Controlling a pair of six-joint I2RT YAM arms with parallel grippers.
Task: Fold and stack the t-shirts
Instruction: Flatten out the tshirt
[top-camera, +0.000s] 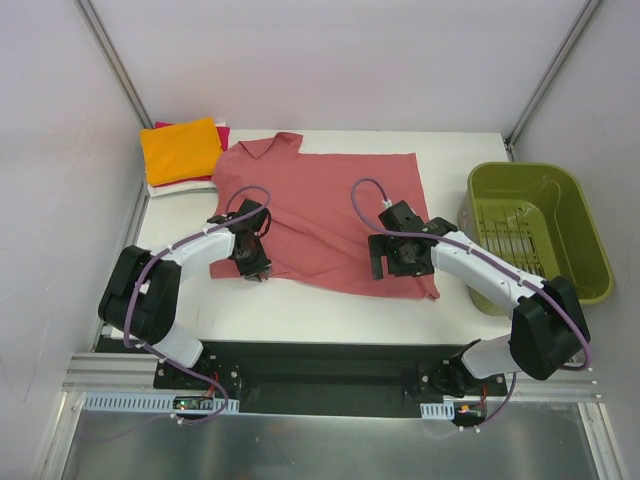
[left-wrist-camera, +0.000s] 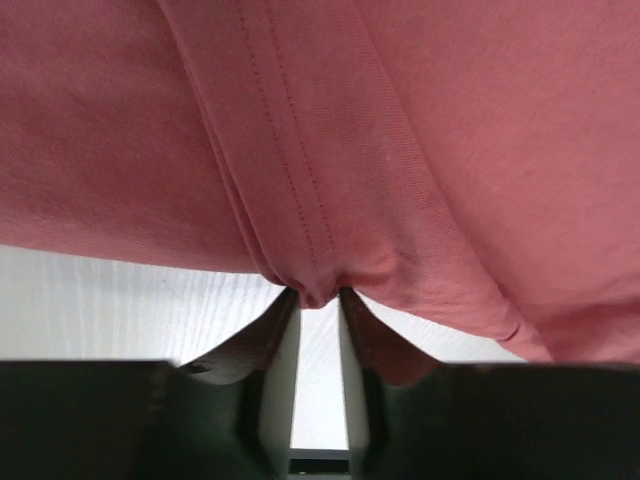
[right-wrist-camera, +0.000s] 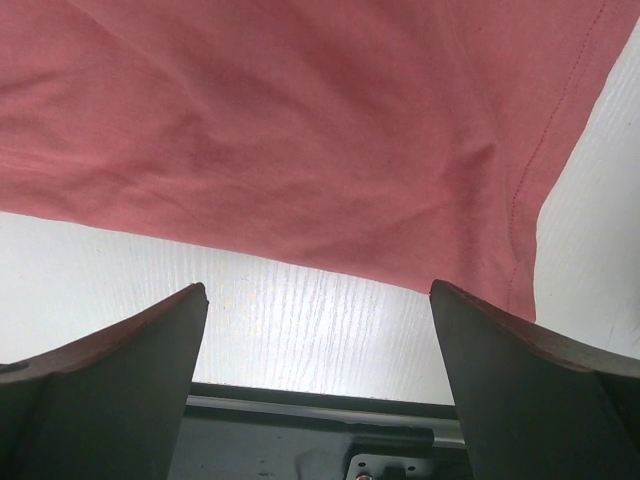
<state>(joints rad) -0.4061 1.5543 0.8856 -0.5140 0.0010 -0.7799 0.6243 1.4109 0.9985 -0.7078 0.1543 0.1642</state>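
Observation:
A large salmon-red t-shirt (top-camera: 330, 215) lies spread on the white table (top-camera: 310, 305), collar at the far left. My left gripper (top-camera: 252, 262) is shut on a pinched hem fold of this shirt (left-wrist-camera: 315, 285) at its near left edge. My right gripper (top-camera: 385, 262) is open and empty, low over the shirt's near right part; its fingers (right-wrist-camera: 130, 360) are above the cloth just inside its near edge (right-wrist-camera: 300, 200). A folded orange shirt (top-camera: 180, 148) lies on a magenta one (top-camera: 222, 133) and a white one (top-camera: 165, 187) at the far left corner.
An olive-green plastic basket (top-camera: 535, 235) stands at the right edge of the table, next to my right arm. Grey walls and metal frame posts enclose the back and sides. The black arm mounting rail (top-camera: 320, 370) runs along the near edge.

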